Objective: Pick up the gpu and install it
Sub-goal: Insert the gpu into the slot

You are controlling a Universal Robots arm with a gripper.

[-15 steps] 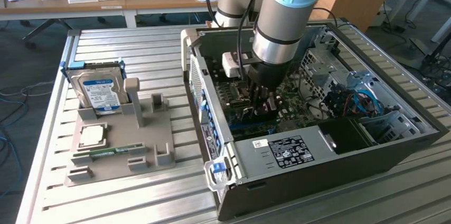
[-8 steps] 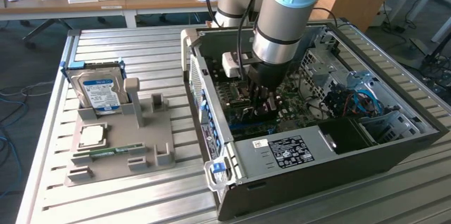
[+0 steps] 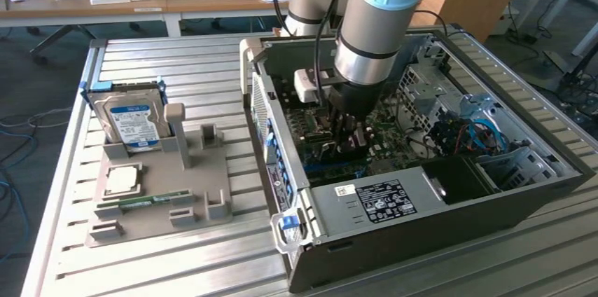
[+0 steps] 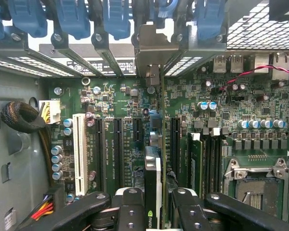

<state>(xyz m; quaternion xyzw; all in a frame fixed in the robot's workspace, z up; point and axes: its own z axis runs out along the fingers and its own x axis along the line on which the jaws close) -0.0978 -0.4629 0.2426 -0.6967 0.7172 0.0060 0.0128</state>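
Edgewise, thin dark gpu [image 4: 156, 159] (silvery bracket) between fingers [image 4: 130, 211].

In the exterior view, the open computer case [image 3: 374, 199] occupied the frame's right, the holder tray [image 3: 159, 199] its left, with the hard drive [image 3: 131, 122] standing at the tray's upper end.

Silver arm [image 3: 374, 27] with pale-blue joint caps, black tool [image 4: 156, 211].
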